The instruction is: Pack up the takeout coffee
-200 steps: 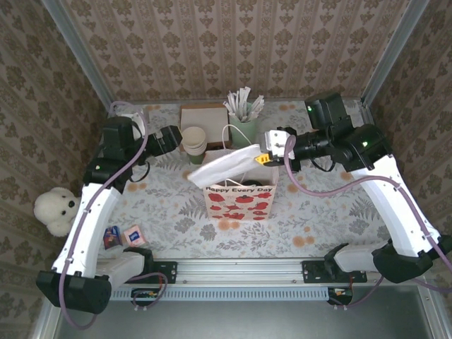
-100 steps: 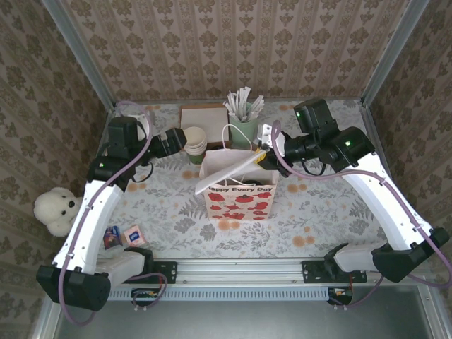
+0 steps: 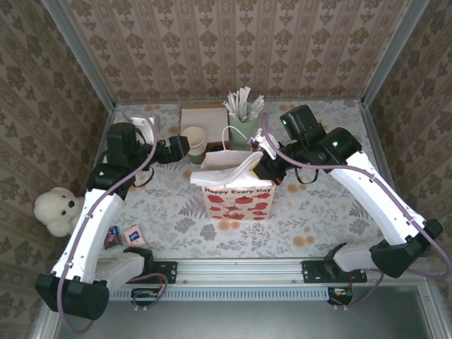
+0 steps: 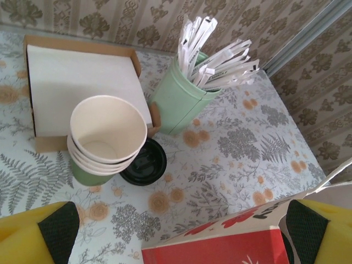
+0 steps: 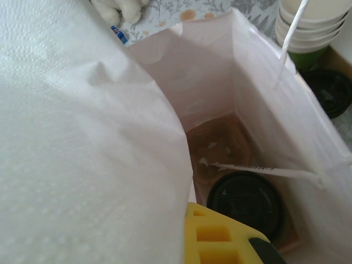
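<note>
Top external: the left gripper (image 3: 178, 150) is hovering just beside the stack of lidless cups (image 3: 194, 141), jaws standing wide apart and gripping nothing. The right gripper (image 3: 261, 164) is pinching one end of a white napkin (image 3: 224, 169), jaws closed on it. The napkin is lying slantwise across the mouth of the poppy-print paper bag (image 3: 239, 199). The mint cup of straws (image 3: 244, 121) and the napkin box (image 3: 203, 115) are standing behind the bag, and a teddy bear (image 3: 58, 210) is sitting at the far left. Left wrist: the yellow fingers (image 4: 33, 242) with black pads are showing in both lower corners, well apart, with table and the bag's top corner (image 4: 231, 242) between them. The stack of lidless cups (image 4: 107, 137) is standing in front of the napkin box (image 4: 82, 71), and a loose black lid (image 4: 144, 162) is lying flat against its base. The mint cup of straws (image 4: 179, 102) is standing just right of them. Right wrist: the napkin (image 5: 71, 137) is draping over the left half, against a yellow finger (image 5: 217, 236). The takeout coffee (image 5: 245, 204) is sitting at the bottom of the bag (image 5: 247, 71), black lid facing up, cup body hidden, with a wrapped straw (image 5: 258, 169) lying just beside it
</note>
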You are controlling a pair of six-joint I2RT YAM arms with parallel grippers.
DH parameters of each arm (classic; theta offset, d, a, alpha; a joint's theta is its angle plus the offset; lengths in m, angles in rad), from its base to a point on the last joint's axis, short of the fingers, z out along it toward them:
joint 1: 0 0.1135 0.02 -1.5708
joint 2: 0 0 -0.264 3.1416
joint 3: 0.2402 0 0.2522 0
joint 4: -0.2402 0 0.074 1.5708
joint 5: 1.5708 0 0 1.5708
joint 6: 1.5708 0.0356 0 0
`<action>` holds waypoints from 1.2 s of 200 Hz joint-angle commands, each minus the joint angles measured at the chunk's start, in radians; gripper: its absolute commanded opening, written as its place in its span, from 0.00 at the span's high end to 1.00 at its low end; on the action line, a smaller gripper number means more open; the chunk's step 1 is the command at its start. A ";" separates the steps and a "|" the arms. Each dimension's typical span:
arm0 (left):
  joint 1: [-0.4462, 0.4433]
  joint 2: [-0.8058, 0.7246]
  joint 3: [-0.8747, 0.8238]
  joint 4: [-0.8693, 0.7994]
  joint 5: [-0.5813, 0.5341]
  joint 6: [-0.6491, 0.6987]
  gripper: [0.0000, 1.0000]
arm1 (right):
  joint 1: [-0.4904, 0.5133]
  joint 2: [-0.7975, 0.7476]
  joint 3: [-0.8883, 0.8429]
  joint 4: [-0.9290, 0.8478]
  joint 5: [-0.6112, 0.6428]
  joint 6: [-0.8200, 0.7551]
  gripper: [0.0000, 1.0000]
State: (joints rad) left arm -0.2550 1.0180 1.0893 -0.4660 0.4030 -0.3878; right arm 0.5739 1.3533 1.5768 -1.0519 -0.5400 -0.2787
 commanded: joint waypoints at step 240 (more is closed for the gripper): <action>-0.004 0.086 0.004 -0.093 -0.177 -0.034 0.00 | 0.000 -0.158 -0.136 0.205 0.259 0.133 0.34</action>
State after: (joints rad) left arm -0.2550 1.0805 1.0634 -0.4381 0.3801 -0.3901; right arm 0.5751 1.2774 1.4803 -0.9379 -0.4370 -0.3050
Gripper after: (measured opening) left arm 0.999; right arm 0.483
